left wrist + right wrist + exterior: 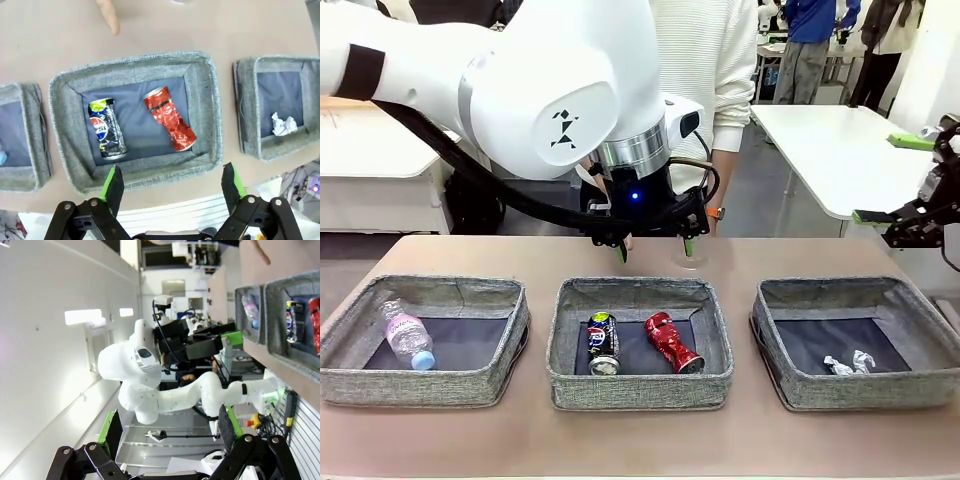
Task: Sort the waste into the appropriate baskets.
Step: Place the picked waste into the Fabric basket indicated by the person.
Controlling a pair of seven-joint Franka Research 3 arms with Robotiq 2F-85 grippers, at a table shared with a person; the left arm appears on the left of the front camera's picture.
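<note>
Three baskets (640,385); blue-black can (603,343), red can (671,343); one bottle (408,335); white scraps (848,364); tan table (640,440). Left gripper (173,175), right gripper (170,422): both spread wide.

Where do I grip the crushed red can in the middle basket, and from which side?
Probably come straight down from above and pinch the crushed red can across its dented middle, fingers square to its long axis. It lies flat and slanted on the middle basket floor, clear of the dark can.

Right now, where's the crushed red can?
Front view: the crushed red can lies in the right half of the middle basket, the dark blue-black can just left of it, not touching.
</note>
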